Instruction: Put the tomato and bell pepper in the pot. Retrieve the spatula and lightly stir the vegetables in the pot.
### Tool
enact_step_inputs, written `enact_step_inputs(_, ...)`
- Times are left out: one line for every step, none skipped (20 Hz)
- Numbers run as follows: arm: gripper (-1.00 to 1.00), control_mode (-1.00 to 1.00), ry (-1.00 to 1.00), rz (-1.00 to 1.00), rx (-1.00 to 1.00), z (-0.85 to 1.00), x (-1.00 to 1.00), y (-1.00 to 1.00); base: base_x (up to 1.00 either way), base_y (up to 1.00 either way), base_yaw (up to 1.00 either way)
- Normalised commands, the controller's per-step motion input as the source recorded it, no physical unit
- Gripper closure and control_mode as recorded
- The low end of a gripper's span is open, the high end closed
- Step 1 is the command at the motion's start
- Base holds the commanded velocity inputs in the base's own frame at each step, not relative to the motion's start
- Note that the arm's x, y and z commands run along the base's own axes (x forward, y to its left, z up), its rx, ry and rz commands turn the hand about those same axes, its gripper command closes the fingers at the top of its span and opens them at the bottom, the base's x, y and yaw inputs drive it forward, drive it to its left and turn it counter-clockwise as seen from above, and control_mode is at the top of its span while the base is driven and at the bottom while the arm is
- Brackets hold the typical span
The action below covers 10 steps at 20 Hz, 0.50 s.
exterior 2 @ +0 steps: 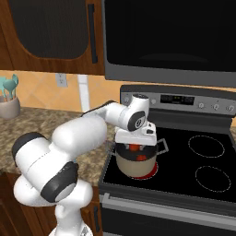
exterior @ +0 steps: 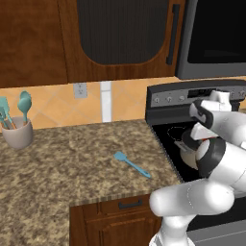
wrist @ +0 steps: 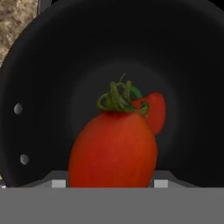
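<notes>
My gripper (wrist: 109, 183) hangs over the mouth of the pot (wrist: 43, 65), shut on the tomato (wrist: 113, 148), an orange-red vegetable with a green stem. On the dark bottom of the pot behind it lies the bell pepper, partly hidden by the tomato. In the right base view the gripper (exterior 2: 134, 146) sits just above the cream pot (exterior 2: 136, 168) on the stove's front left burner, with the tomato (exterior 2: 133, 147) showing red between its fingers. The light-blue spatula (exterior: 132, 164) lies flat on the counter, left of the stove. The pot (exterior: 190, 156) is mostly hidden by my arm in the left base view.
A beige cup of teal spoons (exterior: 18, 132) stands at the counter's back left. The black stove top (exterior 2: 203, 161) has free burners to the right of the pot. A microwave (exterior 2: 170, 41) and wooden cabinets hang overhead. The speckled counter (exterior: 72, 163) stretches left of the stove.
</notes>
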Motion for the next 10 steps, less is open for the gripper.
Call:
enact_step_inputs(1.00, -1.00, 0.00, 0.03, 0.00, -0.41, 0.17, -0.03, 0.00, 0.00, 0.00)
enact_step_inputs(1.00, -1.00, 0.00, 0.02, 0.00, -0.42, 0.20, 0.00, 0.00, 0.00, 0.00)
enact_step_inputs(1.00, -1.00, 0.00, 0.02, 0.00, -0.44, 0.19, 0.00, 0.00, 0.00, 0.00)
enact_step_inputs(1.00, -1.00, 0.00, 0.03, 0.00, -0.44, 0.14, 0.00, 0.00, 0.00, 0.00)
enact_step_inputs(1.00, -1.00, 0.00, 0.03, 0.00, -0.45, 0.16, 0.00, 0.00, 0.00, 0.00)
enact_step_inputs(1.00, -1.00, 0.00, 0.03, 0.00, -0.38, 0.18, 0.00, 0.00, 0.00, 0.00)
enact_step_inputs(1.00, -1.00, 0.00, 0.03, 0.00, -0.33, 0.08, -0.05, 0.00, 0.00, 0.00)
enact_step_inputs(1.00, -1.00, 0.00, 0.03, 0.00, -0.33, 0.06, -0.03, 0.00, 0.00, 0.00)
enact_step_inputs(1.00, -1.00, 0.00, 0.02, 0.00, -0.31, 0.04, -0.03, 0.00, 0.00, 0.00)
enact_step_inputs(1.00, -1.00, 0.00, 0.02, 0.00, -0.29, 0.02, -0.02, 0.00, 0.00, 0.00)
